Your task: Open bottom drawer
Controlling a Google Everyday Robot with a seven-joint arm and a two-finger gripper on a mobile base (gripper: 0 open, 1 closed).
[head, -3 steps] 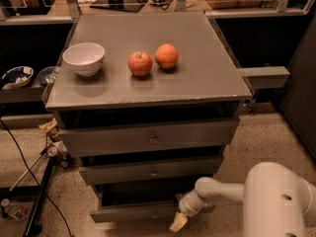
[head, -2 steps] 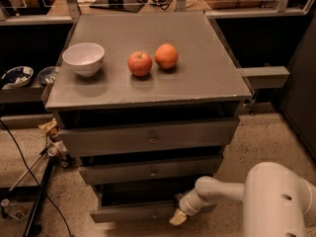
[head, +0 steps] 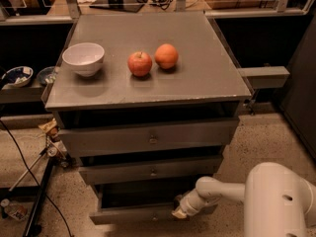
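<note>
Our gripper (head: 178,212) sits low at the front of the bottom drawer (head: 128,215), right of center. We cannot tell its grip.

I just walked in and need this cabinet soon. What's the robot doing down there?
The robot's arm reaches low, with its pincer at the front of the bottom drawer, towards its right side. That drawer looks pulled partly out, with a dark opening showing behind its front. On the cabinet top sit a white bowl, an apple and an orange.
</note>
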